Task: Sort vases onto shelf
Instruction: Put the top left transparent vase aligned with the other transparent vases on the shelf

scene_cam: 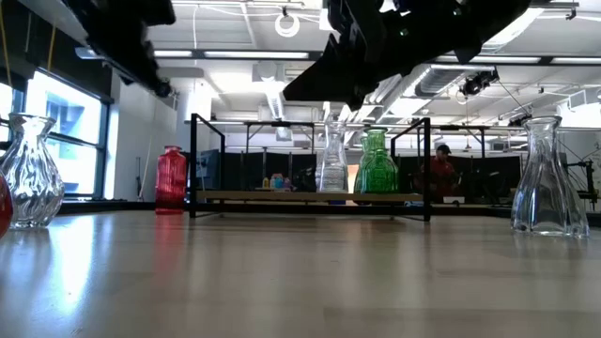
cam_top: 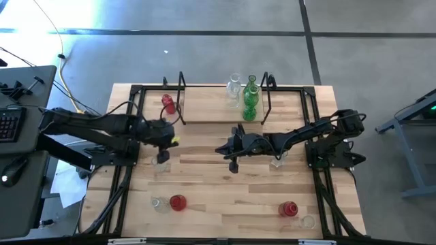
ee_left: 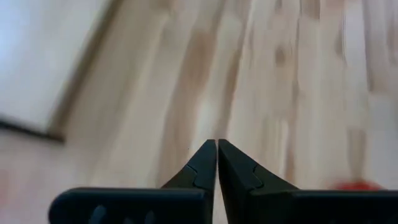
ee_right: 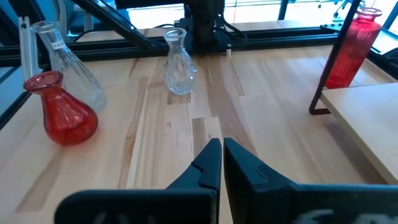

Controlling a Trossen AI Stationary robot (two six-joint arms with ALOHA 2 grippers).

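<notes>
The shelf (cam_top: 211, 109) stands at the table's far side. A clear vase (cam_top: 235, 88) and two green vases (cam_top: 250, 102) stand on its right part; they also show in the low view (scene_cam: 376, 164). A red vase (cam_top: 168, 104) stands by its left end. Other vases stand on the table: a clear one (cam_top: 161, 160), a clear one (cam_top: 276, 162) under my right arm, a clear and red pair (cam_top: 170, 203) near the front left, and a red and clear pair (cam_top: 294, 211) near the front right. My left gripper (cam_top: 176, 139) is shut and empty above the table (ee_left: 217, 146). My right gripper (cam_top: 221, 150) is shut and empty at mid-table (ee_right: 222, 146).
Black frame rails (cam_top: 126, 170) run along the table's left and right sides. The shelf's wire end frames (cam_top: 267, 95) rise above its board. Bare wood (cam_top: 231, 197) lies between the two front pairs of vases. A person (scene_cam: 439, 174) shows far behind the table.
</notes>
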